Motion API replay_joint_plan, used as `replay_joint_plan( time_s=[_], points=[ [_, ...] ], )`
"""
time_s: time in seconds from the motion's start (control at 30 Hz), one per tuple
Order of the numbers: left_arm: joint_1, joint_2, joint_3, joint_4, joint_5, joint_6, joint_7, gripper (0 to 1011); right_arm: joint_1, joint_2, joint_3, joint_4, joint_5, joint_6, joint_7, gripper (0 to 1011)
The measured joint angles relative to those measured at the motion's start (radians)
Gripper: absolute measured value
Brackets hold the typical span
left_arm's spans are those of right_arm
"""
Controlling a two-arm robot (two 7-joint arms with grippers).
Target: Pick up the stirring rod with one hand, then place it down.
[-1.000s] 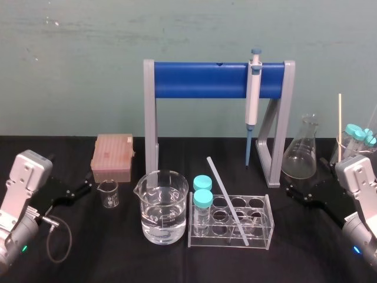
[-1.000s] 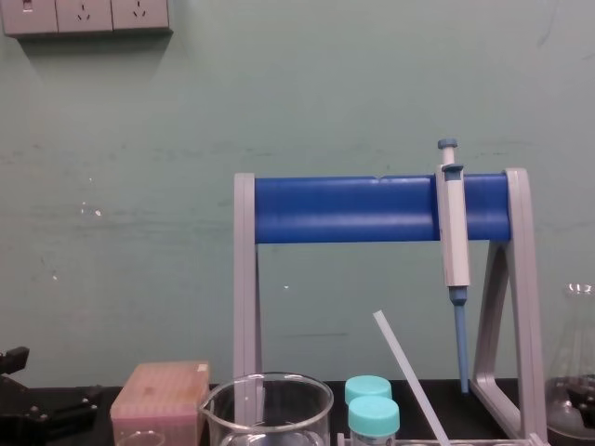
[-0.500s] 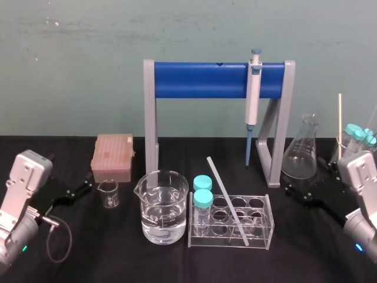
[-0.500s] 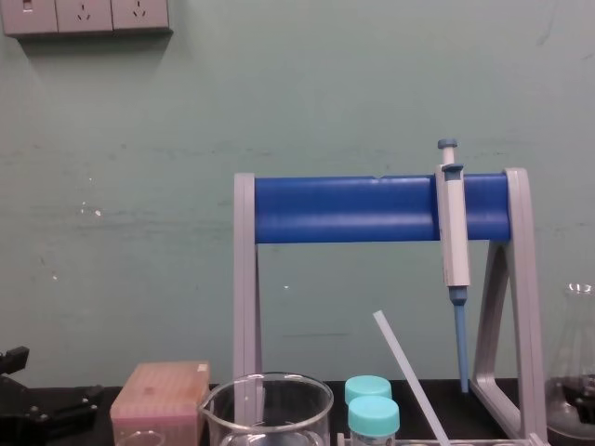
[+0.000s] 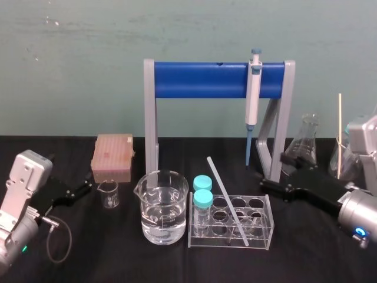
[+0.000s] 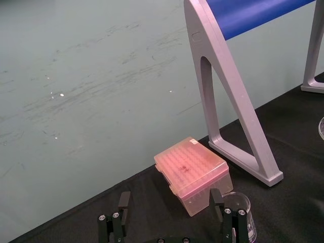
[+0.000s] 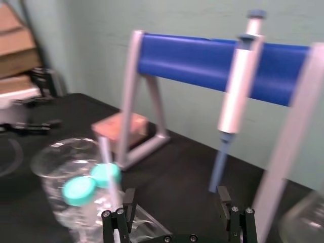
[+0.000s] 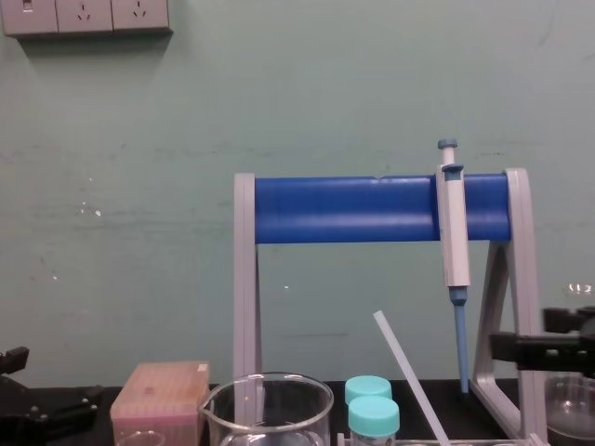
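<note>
nearest, the stirring rod [image 5: 227,199] leans in the clear tube rack [image 5: 268,229], its lower end seemingly in a front well, though the clear plastic makes that hard to read. just right of the rack, the right gripper [image 5: 273,172] has swung in from the table's right edge within the last second, jaws spread wide, holding nothing, not yet touching the rod: the approach is under way, the grasp still ahead. the left gripper [image 5: 86,187] stays parked far left, spread and empty. behind, the pipette [image 5: 253,97] hangs on its stand [image 5: 200,79].
</note>
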Motion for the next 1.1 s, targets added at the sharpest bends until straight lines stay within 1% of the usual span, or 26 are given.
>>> replay_joint_plan(
  time_s=[0.1,0.13,0.23,0.27,0.47,0.5,0.57,0.67,0.7,0.8,0.9,1.1],
  points=[
    [0.000,0.000,0.000,0.000,0.000,0.000,0.000,1000,0.010,-0.004,-0.007,-0.015,0.012,0.025,0.042,1003],
    [0.000,0.000,0.000,0.000,0.000,0.000,0.000,1000,0.017,-0.004,-0.015,-0.022,0.015,0.034,0.063,1003],
    [0.000,0.000,0.000,0.000,0.000,0.000,0.000,1000,0.031,-0.004,-0.031,-0.028,0.014,0.046,0.090,1003],
    [0.000,0.000,0.000,0.000,0.000,0.000,0.000,1000,0.043,-0.007,-0.045,-0.028,0.010,0.053,0.104,1003],
    [0.000,0.000,0.000,0.000,0.000,0.000,0.000,1000,0.102,-0.030,-0.104,0.004,-0.018,0.080,0.142,1003],
    [0.000,0.000,0.000,0.000,0.000,0.000,0.000,1000,0.102,-0.030,-0.104,0.004,-0.018,0.080,0.142,1003],
    [0.000,0.000,0.000,0.000,0.000,0.000,0.000,1000,0.130,-0.048,-0.128,0.028,-0.030,0.087,0.155,1003],
    [0.000,0.000,0.000,0.000,0.000,0.000,0.000,1000,0.149,-0.063,-0.143,0.047,-0.037,0.089,0.161,1003],
    [0.000,0.000,0.000,0.000,0.000,0.000,0.000,1000,0.163,-0.073,-0.152,0.062,-0.041,0.090,0.163,1003],
    [0.000,0.000,0.000,0.000,0.000,0.000,0.000,1000,0.180,-0.088,-0.163,0.084,-0.047,0.090,0.166,1003],
    [0.000,0.000,0.000,0.000,0.000,0.000,0.000,1000,0.206,-0.114,-0.176,0.122,-0.055,0.090,0.166,1003],
    [0.000,0.000,0.000,0.000,0.000,0.000,0.000,1000,0.231,-0.140,-0.188,0.167,-0.064,0.088,0.165,1003]
  ],
)
